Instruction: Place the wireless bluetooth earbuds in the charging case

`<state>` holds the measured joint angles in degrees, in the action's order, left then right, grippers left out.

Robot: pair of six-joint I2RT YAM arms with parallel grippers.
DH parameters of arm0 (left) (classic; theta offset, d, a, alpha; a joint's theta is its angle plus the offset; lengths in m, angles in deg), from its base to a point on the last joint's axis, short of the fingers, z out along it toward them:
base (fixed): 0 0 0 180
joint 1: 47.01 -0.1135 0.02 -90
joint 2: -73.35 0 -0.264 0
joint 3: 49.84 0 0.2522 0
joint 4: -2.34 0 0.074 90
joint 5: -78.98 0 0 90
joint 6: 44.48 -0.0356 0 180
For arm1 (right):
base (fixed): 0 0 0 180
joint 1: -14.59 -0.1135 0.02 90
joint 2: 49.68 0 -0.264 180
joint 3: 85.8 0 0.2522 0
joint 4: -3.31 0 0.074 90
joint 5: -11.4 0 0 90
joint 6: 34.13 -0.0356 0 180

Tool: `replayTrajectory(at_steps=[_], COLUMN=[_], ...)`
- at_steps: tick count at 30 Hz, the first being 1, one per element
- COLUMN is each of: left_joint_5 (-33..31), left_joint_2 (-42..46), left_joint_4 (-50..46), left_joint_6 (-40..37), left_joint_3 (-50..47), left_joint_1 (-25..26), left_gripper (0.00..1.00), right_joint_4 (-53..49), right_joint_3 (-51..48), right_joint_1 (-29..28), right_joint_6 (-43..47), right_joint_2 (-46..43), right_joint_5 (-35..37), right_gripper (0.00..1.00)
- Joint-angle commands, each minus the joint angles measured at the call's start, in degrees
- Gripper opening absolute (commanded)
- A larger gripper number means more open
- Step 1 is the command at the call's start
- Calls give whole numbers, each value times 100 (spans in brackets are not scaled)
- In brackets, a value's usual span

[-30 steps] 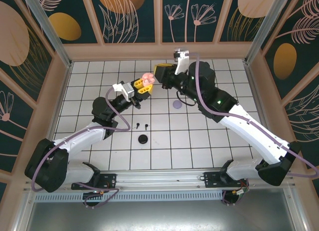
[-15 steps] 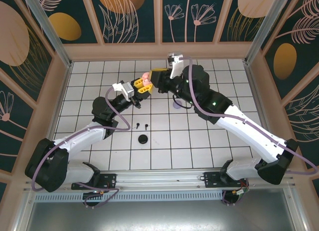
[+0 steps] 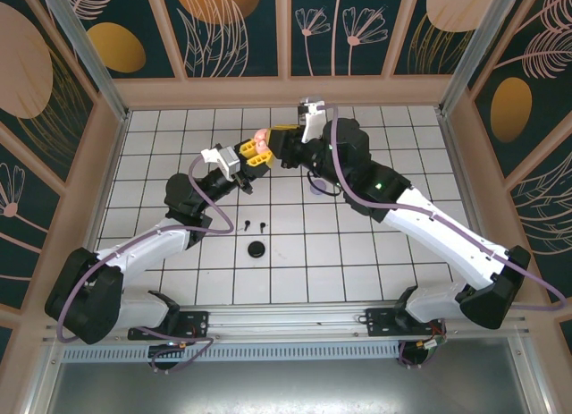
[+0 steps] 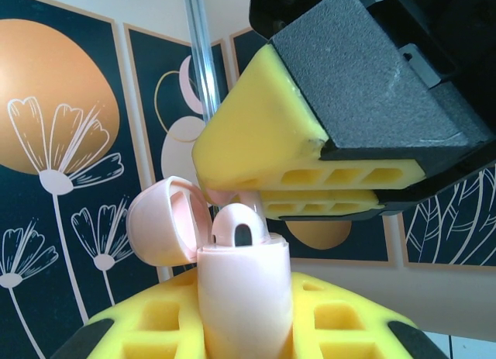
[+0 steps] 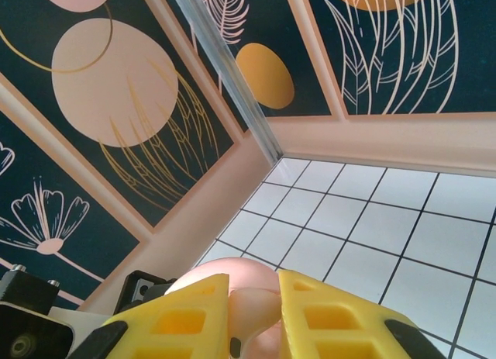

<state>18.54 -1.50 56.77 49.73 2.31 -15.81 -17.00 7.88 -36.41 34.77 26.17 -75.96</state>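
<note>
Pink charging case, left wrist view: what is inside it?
A pink earbud sits in the open pink charging case; its rounded head shows above the rim. The case wall covers its stem and the rest of the inside.

I look down on a flat black round disc (image 3: 256,249) lying on the white tiled floor (image 3: 357,253) with its dark grout lines. Up and to the right of that disc, well apart from it, lies a lilac round disc (image 3: 314,189), partly hidden from me. Far beyond the black disc rise dark teal wall panels (image 3: 232,29) painted with peach flowers and orange ovals, framed in pale wood (image 3: 268,90). A silver metal post (image 3: 76,38) slants up far to its left.
</note>
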Motion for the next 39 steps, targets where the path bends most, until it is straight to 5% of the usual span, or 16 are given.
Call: replayTrajectory(at_steps=[1,17,24,30,35,39], left_joint_5=[96,66,68,41,50,165], left_joint_2=[24,14,-3,-91,-144,-152], left_joint_4=[345,341,318,400,482,329], left_joint_6=[96,89,113,201,235,81], left_joint_3=[187,213,202,110,-22,-91], left_joint_1=[39,39,53,48,58,62], left_gripper=[0,0,0,0,0,0], right_joint_4=[55,-646,-664,-218,-449,-1038], right_joint_3=[-82,272,476,372,597,1057], right_joint_1=[-51,-560,-475,-347,-101,409], right_joint_6=[18,610,351,71,-135,-439], right_joint_2=[42,461,181,-366,-264,117], right_joint_5=[141,546,1019,799,603,56], right_gripper=[19,18,49,60,59,47])
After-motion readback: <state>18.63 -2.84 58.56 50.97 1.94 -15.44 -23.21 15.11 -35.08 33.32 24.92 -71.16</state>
